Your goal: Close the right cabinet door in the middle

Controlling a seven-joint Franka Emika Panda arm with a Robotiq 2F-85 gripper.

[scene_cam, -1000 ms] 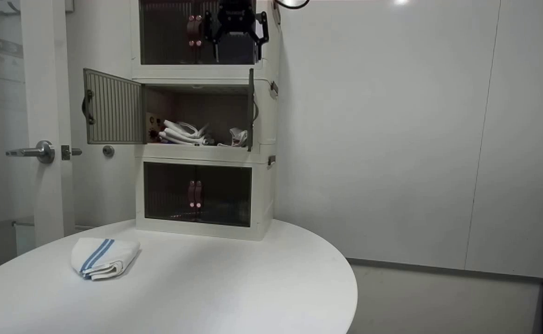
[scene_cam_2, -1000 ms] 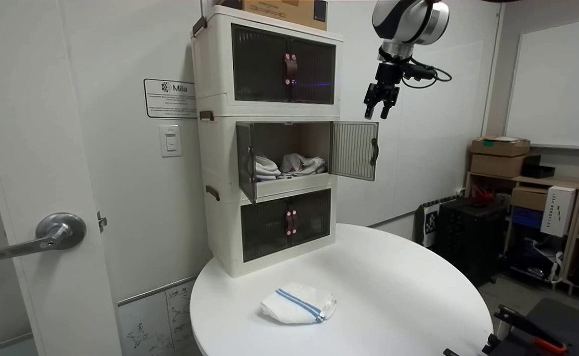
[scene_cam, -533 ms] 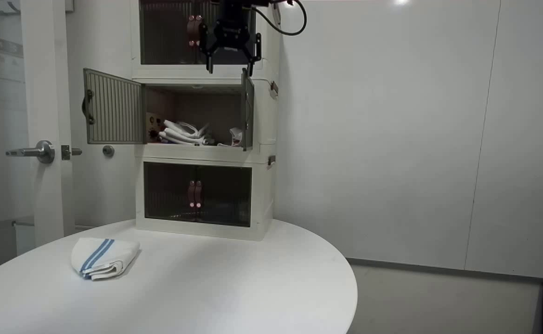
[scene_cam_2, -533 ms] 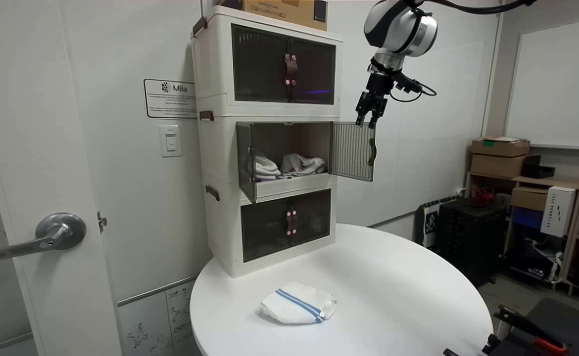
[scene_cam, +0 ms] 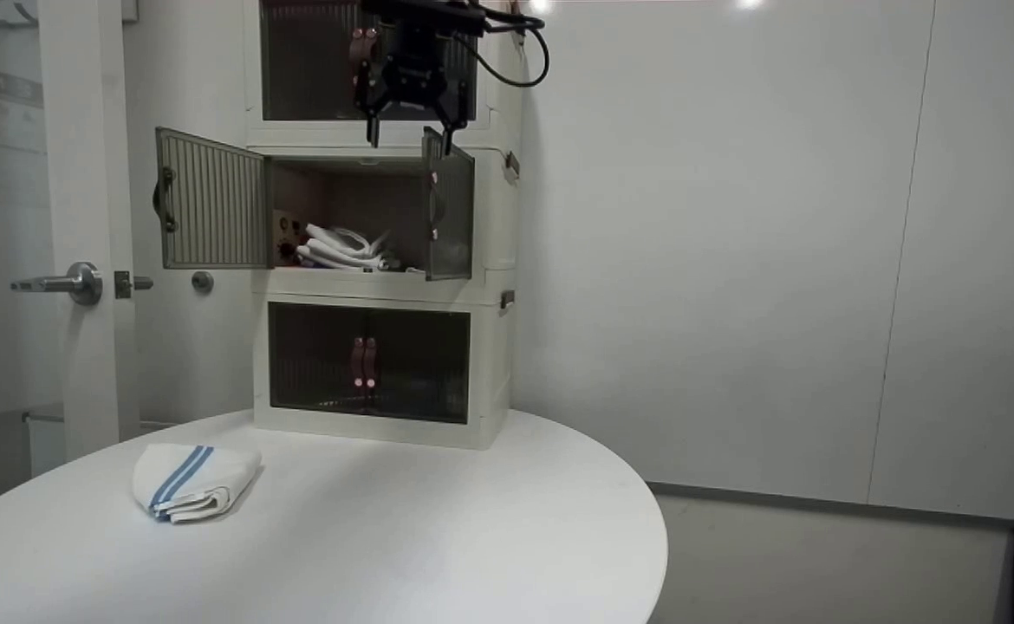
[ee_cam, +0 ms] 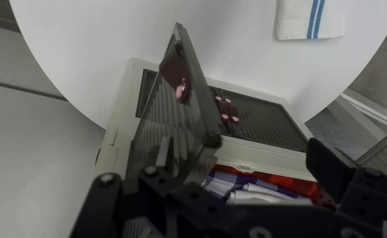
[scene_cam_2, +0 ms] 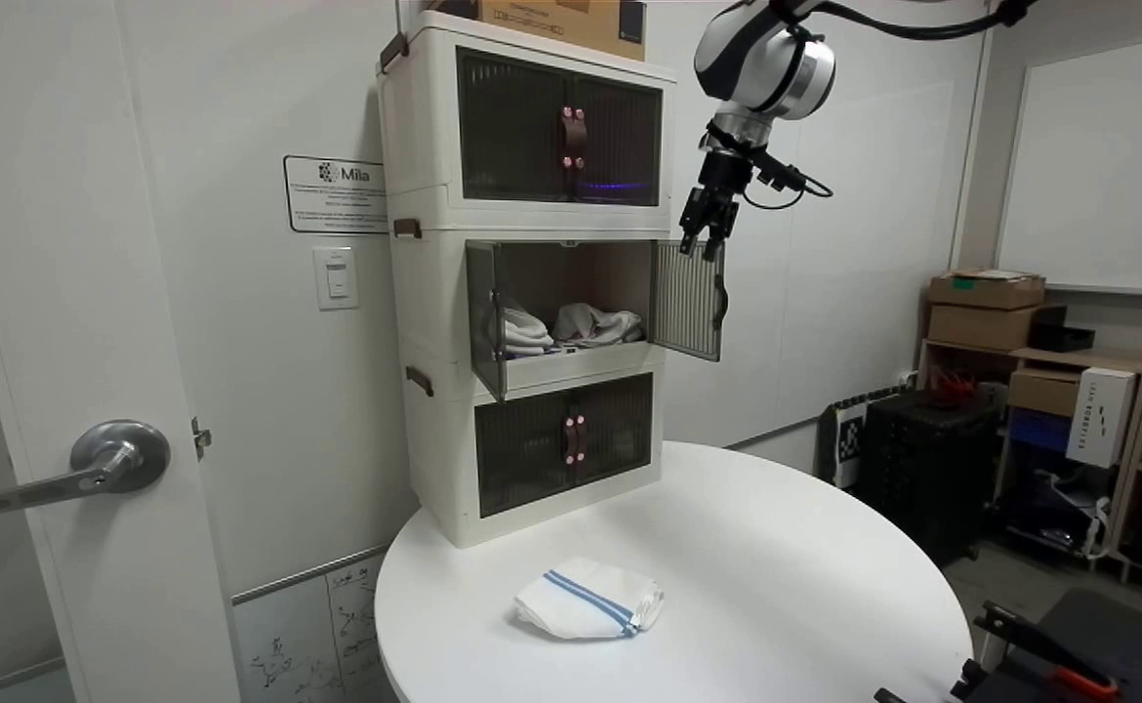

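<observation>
Clearly the gripper was unclenched, its 2 fingers pointing down and spread apart near the top of the right cabinet door in the middle. That door stood partly open, hinged on the right side of the middle tier; in an exterior view 1 fingertip crossed its upper edge, but contact could not be made out. Across the opening, the left cabinet door stood wide open. White cloths lay inside the tier. Below, the 2 bottom doors were closed. A folded towel with blue stripes rested on the white table, in front of the cabinet.
</observation>
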